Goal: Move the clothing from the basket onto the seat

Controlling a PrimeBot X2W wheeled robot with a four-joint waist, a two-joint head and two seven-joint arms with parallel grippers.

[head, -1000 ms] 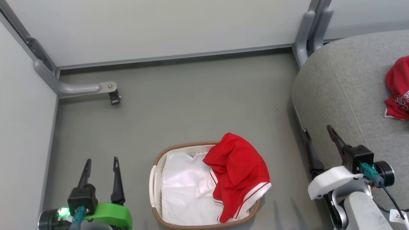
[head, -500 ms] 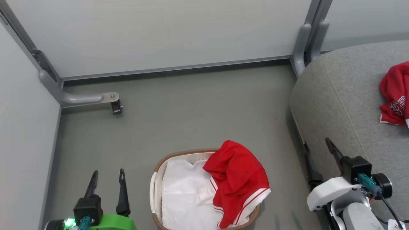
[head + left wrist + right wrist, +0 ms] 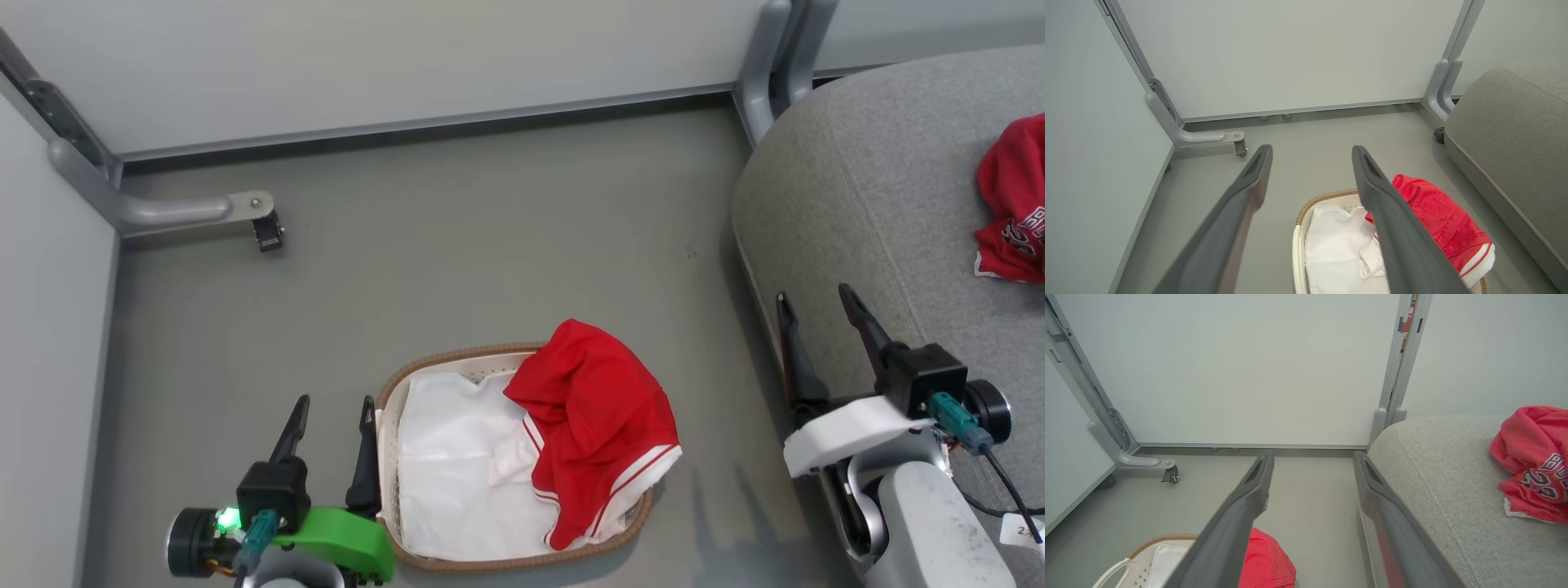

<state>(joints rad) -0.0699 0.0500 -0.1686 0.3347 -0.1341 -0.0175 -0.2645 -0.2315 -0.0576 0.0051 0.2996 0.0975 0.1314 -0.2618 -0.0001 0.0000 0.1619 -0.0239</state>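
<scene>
Red shorts (image 3: 592,425) drape over the right end of the basket (image 3: 457,359) on the floor, hiding its rim there and part of the white sheet (image 3: 445,465) inside. A red jersey (image 3: 1012,200) lies crumpled on the seat (image 3: 865,188), cut off by the picture's right edge. Its print shows "23" and "BU"; the rest is folded under or cropped. The left claw (image 3: 335,402) is spread wide just beside the basket's left rim. The right claw (image 3: 814,294) is spread by the seat's edge. Both are empty.

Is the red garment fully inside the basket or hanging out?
Partly out: the red garment drapes over the right rim of the basket.
</scene>
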